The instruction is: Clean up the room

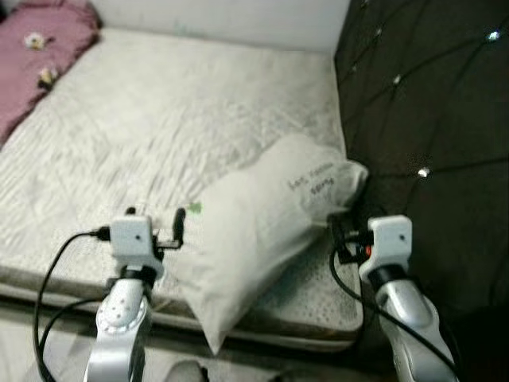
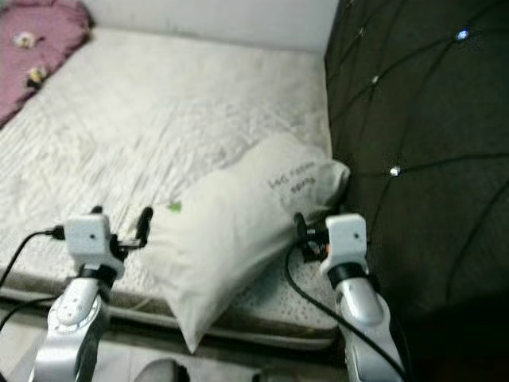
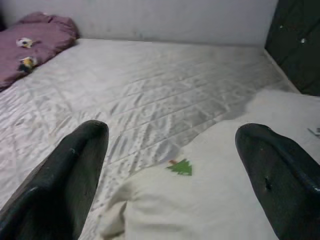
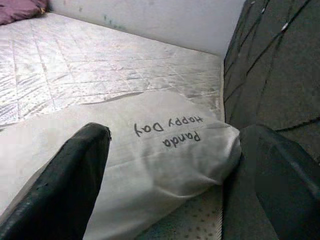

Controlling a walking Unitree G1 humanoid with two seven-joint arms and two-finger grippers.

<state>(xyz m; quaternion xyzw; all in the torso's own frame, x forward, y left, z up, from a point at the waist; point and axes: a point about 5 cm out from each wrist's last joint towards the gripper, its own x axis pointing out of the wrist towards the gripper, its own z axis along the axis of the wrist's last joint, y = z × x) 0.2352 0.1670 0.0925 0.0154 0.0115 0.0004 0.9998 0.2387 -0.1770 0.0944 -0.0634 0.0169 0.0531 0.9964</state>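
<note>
A white pillow (image 1: 254, 231) with a small green tree print (image 3: 181, 167) and the words "Panda Happy Day" (image 4: 167, 131) lies slantwise on the bare mattress (image 1: 159, 119). One end rests against the dark headboard, and its near corner hangs over the mattress's front edge. My left gripper (image 1: 156, 216) is open at the pillow's left edge, with the pillow's corner low between its fingers (image 3: 75, 165). At the headboard end of the pillow my right gripper (image 4: 175, 132) is also open, one finger (image 4: 75, 170) over the pillow and the other beside the headboard.
A dark tufted headboard (image 1: 429, 103) with shiny studs stands close on the right. A pink blanket (image 1: 40, 56) is bunched at the far left corner of the mattress. A pale wall (image 1: 238, 16) runs behind the bed. Floor shows below the mattress edge.
</note>
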